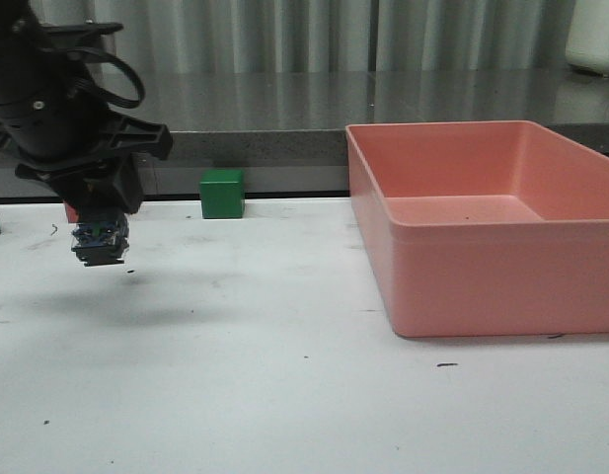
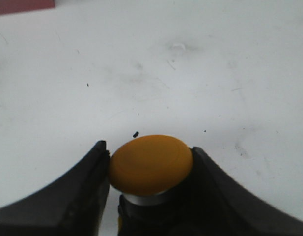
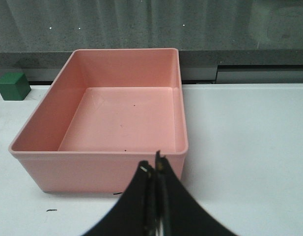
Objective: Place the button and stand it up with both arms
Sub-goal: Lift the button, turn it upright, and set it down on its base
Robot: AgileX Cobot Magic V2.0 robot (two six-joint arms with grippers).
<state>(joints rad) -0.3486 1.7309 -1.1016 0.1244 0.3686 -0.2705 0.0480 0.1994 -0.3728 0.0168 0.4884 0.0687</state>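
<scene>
Above the table (image 1: pixel 284 395), left gripper (image 1: pixel 99 247) points down, clamping the button (image 2: pixel 150 164).

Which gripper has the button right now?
The left gripper, on the left of the front view. Its fingers clamp the yellow-capped button above the table. The right gripper, near the pink bin, is shut on nothing.

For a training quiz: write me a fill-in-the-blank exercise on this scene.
1. The left hand grips the push-button with the ____ mushroom cap.
2. The pink plastic bin holds ____ objects.
3. The right hand's fingers are ____.
4. Near the table's far edge sits a small ____ cube.

Missing words: yellow; no; closed; green
</scene>
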